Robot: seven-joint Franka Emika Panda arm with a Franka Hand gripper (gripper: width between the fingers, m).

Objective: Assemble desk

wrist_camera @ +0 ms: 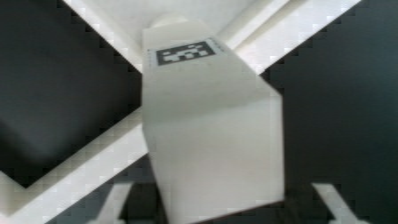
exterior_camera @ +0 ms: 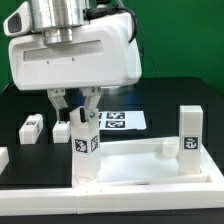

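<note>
The white tray-like tabletop [exterior_camera: 150,168] lies on the black table with its rim up. One white square leg [exterior_camera: 85,145] with a tag stands upright in its corner socket at the exterior view's left. A second leg [exterior_camera: 190,130] stands in the right corner. My gripper [exterior_camera: 76,112] hangs right over the left leg, its fingers [exterior_camera: 62,108] closed on either side of the leg's top. In the wrist view that leg [wrist_camera: 214,120] fills the middle, between both fingers [wrist_camera: 128,200]. My gripper [wrist_camera: 222,208] is closed on the leg. The tabletop rim [wrist_camera: 71,165] runs below.
Two loose white legs [exterior_camera: 32,126] [exterior_camera: 62,129] lie on the table at the exterior view's left, behind the tabletop. The marker board [exterior_camera: 118,120] lies flat behind the gripper. A white piece [exterior_camera: 3,157] shows at the left edge.
</note>
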